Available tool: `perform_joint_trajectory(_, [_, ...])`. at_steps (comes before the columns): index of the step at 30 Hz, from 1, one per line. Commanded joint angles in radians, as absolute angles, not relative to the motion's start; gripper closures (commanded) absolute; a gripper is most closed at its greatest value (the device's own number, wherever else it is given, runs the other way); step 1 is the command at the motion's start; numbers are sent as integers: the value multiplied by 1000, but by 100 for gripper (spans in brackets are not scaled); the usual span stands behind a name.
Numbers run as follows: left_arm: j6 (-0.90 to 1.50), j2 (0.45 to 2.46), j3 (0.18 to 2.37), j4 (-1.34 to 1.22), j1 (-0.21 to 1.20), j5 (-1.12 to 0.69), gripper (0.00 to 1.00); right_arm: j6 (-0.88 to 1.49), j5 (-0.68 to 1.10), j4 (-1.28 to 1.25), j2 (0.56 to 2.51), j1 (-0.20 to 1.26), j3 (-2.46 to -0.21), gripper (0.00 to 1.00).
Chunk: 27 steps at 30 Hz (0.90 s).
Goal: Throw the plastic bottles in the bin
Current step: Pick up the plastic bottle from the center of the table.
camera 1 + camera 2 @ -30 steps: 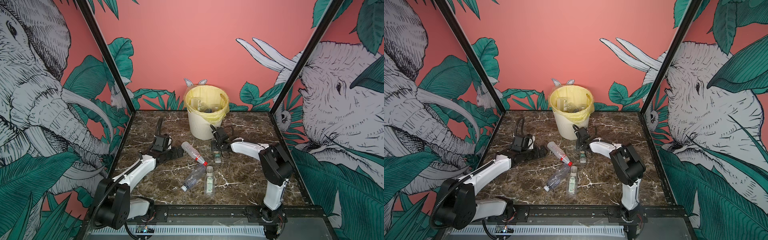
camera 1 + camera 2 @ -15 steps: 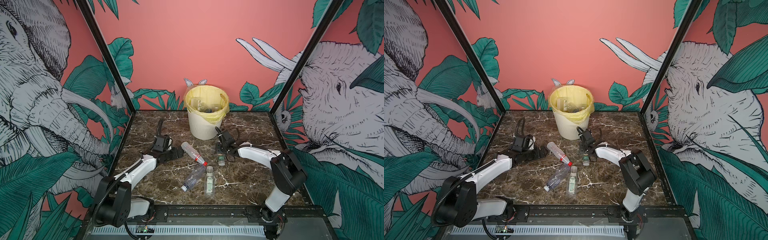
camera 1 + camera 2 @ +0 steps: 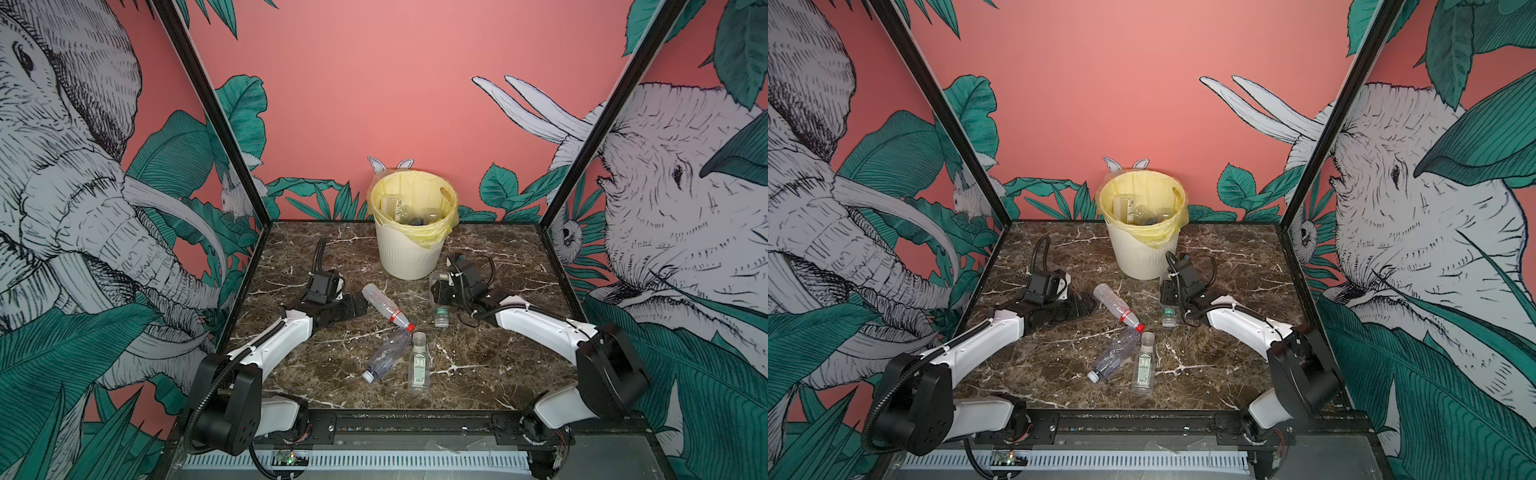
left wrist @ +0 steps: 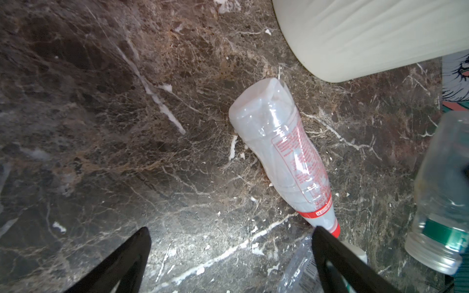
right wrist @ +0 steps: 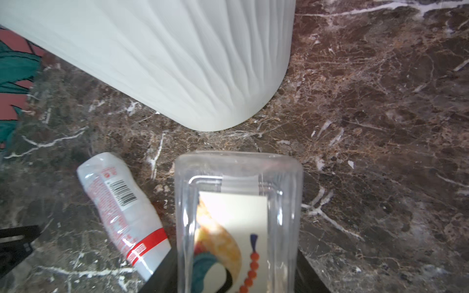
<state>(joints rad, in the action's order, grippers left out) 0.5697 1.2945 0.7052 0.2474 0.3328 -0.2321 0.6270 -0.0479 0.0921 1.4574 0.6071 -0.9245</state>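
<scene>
Marble tabletop (image 3: 498, 353), coral mural walls. The bin (image 3: 405, 257) stands at the back centre with several bottles already inside.

- Right gripper (image 3: 441, 293): jaws closed on a clear square bottle (image 5: 238, 215), held cap-down, low and just beside the bin's base.
- Left gripper (image 4: 231, 230): jaws wide and empty, low over the marble. The neck of the red-capped bottle (image 4: 284, 157) lies just beside 1 finger.
- 3 bottles lie on the table: the red-capped one, a crumpled clear bottle (image 3: 384, 353), and a white-capped bottle with a green label (image 3: 419, 368). The last 2 are near the front centre.

Step in hand, as I judge it: the carry of bottle 1 of the remaining 4.

The next move calls for a lift well above the rim, since the bin wall towers over the gripper. Then a reach over the yellow liner (image 3: 436, 232) before letting go. A low swing risks knocking the bin.
</scene>
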Motion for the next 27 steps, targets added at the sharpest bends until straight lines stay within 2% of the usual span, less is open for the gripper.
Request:
perform_joint_trajectory(1, [594, 1262, 675, 212, 328, -256, 1, 646, -33, -2, 1397, 601, -907, 53])
perform_joint_trajectory(27, [629, 1333, 755, 150, 328, -343, 1, 638, -2, -157, 1178, 597, -881, 52])
